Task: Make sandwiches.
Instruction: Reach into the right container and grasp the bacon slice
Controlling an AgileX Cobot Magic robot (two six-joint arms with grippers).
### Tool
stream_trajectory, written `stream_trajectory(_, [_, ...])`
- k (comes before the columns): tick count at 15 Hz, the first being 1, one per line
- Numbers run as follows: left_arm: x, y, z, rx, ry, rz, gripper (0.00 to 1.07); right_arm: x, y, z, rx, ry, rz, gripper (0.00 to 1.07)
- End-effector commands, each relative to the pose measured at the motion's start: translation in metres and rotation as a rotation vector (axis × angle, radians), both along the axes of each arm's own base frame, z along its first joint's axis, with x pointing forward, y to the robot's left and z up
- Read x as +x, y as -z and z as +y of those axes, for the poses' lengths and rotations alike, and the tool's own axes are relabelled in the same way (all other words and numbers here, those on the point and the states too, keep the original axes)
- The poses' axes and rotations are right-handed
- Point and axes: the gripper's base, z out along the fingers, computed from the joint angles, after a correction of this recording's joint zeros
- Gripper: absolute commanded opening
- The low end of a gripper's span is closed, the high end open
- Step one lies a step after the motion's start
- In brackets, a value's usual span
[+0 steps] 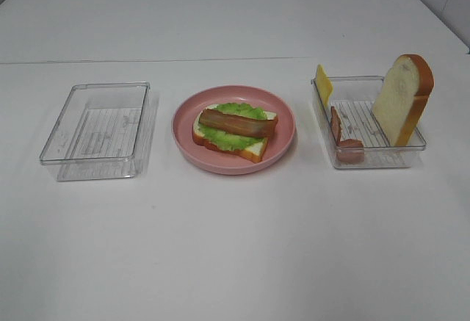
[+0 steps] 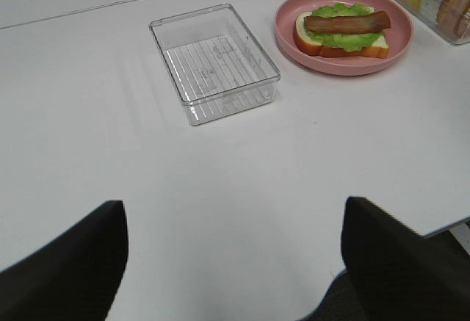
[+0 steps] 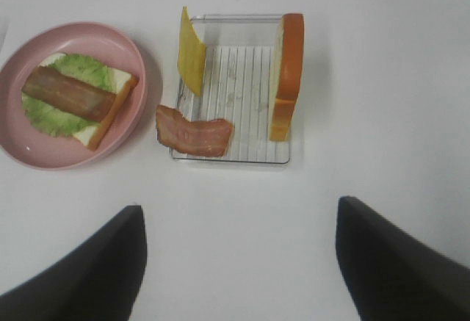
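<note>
Now | left end effector [image 2: 231,214], right end effector [image 3: 240,211]: wide open, empty | sandwich [image 1: 235,128] well apart

White surface [image 1: 235,255] — 3 items in a row, apart: clear tray [image 1: 95,130] left, pink plate [image 1: 283,139] mid, 2nd clear tray [image 1: 376,158] right.

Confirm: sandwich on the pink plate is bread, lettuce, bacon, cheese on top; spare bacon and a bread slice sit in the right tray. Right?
No cheese on the sandwich: its bacon strip is the top layer. The cheese slice stands on edge in the right tray, beside the spare bacon and bread slice, as the right wrist view shows. The rest holds.
</note>
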Motion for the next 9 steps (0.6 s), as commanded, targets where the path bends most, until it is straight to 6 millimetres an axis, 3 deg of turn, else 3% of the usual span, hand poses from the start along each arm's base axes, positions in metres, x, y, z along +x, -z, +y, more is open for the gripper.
stream_trajectory(1, [-0.003,0.000,0.001,-0.011,-0.002,-0.031,0.76,0.057,0.009,0.005,0.054,-0.037,0.231,0.69])
stream_trajectory(6, [-0.003,0.000,0.001,-0.011,-0.002,-0.031,0.76,0.121,0.045,0.016,0.138,-0.061,0.387,0.69])
stream_trajectory(9, [-0.003,0.000,0.001,-0.010,-0.002,-0.030,0.76,0.141,0.073,0.046,0.073,-0.123,0.465,0.69])
